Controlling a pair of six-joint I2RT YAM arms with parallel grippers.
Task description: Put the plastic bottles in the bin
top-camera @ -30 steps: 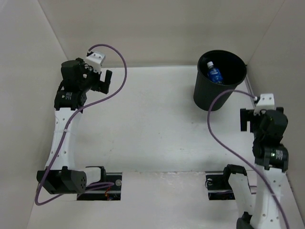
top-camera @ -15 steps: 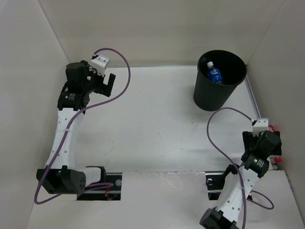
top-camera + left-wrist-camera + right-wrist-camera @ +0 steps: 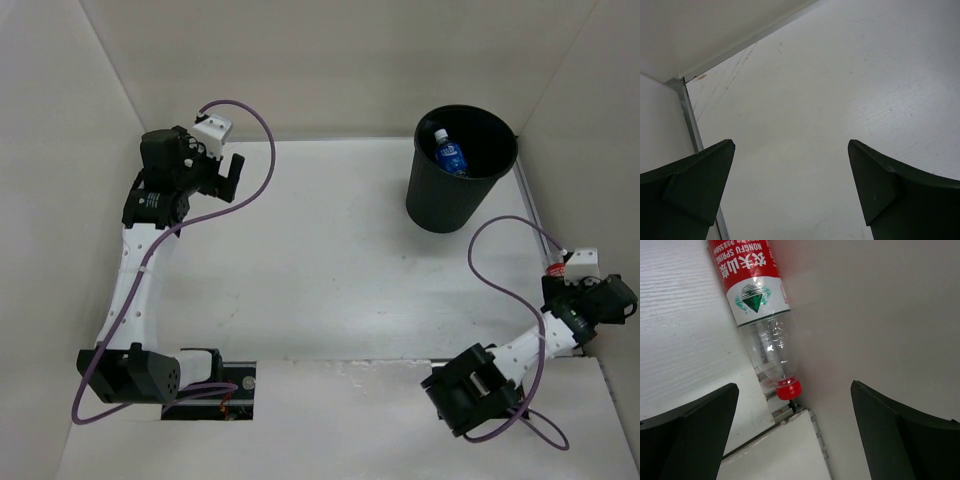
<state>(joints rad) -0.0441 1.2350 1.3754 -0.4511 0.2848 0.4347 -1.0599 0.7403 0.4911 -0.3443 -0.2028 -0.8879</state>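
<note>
A red-labelled plastic bottle [image 3: 752, 285] lies on the table against the right wall, its red cap [image 3: 789, 388] pointing at the near ledge. My right gripper [image 3: 794, 387] hangs open above the cap end, touching nothing. From above, the right wrist [image 3: 598, 300] covers most of this bottle, and only a red bit of the bottle [image 3: 553, 268] shows. The black bin [image 3: 440, 205] stands at the back right, and a blue-labelled bottle [image 3: 450, 156] lies inside it. Far left, my left gripper [image 3: 791, 145] is open over bare table, seen from above as the left gripper [image 3: 232, 175].
The right side wall [image 3: 880, 315] is close beside my right fingers. A metal rail [image 3: 535, 215] runs along that wall's foot. A raised white ledge [image 3: 775, 450] ends the table just past the cap. Purple cables [image 3: 490, 265] loop off both wrists.
My right arm has swung from beside the bin back to the right wall and lowered over the red-labelled bottle. The left gripper has shifted slightly right. Both stay open.
</note>
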